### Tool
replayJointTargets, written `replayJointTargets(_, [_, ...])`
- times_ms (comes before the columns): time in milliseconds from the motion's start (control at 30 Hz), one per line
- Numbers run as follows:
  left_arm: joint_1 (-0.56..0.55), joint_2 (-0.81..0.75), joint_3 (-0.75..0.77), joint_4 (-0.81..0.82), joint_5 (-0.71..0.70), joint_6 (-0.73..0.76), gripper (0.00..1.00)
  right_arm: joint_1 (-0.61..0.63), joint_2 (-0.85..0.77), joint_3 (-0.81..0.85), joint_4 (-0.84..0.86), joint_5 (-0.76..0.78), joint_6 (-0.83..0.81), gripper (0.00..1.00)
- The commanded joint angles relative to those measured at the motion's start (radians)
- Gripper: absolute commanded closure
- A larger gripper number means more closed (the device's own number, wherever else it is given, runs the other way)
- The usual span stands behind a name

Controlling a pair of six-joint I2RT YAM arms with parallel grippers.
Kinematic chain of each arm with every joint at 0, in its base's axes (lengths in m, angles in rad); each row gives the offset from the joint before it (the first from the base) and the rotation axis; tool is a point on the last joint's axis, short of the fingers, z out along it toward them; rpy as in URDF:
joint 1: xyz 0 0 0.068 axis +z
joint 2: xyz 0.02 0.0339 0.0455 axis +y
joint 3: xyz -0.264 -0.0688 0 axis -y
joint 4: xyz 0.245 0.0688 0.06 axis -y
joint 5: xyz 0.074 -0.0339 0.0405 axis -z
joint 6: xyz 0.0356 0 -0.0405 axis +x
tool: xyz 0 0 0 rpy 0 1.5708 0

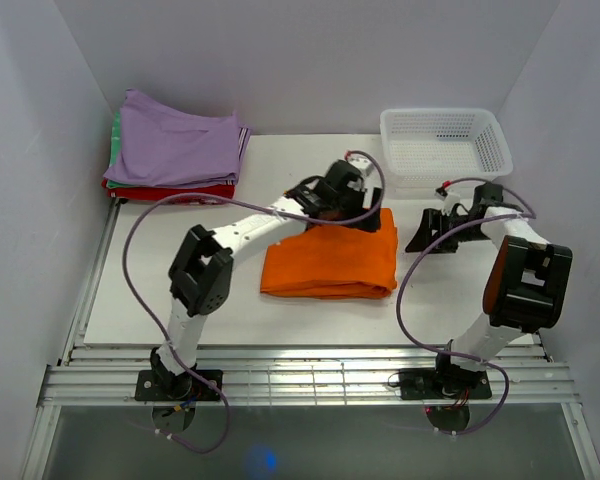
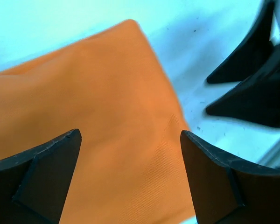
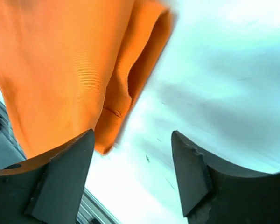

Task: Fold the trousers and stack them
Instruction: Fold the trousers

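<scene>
Slatted metal rails (image 1: 310,380) edge the near side of the white bench (image 1: 170,310), matte and faintly scuffed. At centre frame the orange trousers (image 1: 330,262) lie folded into a soft rectangle of fine-woven cloth, layered along its right edge. The left fingers (image 2: 56,158) stand wide apart above the cloth, gripping nothing. The right fingers (image 3: 67,161), also apart, hover over bare bench just beside that edge. At upper right sits a white mesh basket (image 1: 492,150). At upper left, a lilac-topped stack of folded garments (image 1: 175,150) lies near pale walls (image 1: 310,60).
</scene>
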Motion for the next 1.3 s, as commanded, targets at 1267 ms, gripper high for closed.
replayJointTargets(1267, [0.6,-0.449,-0.681,0.543,1.146,-0.05,0.27,0.284,0.247,0.574,-0.56,-0.238,-0.333,0.25])
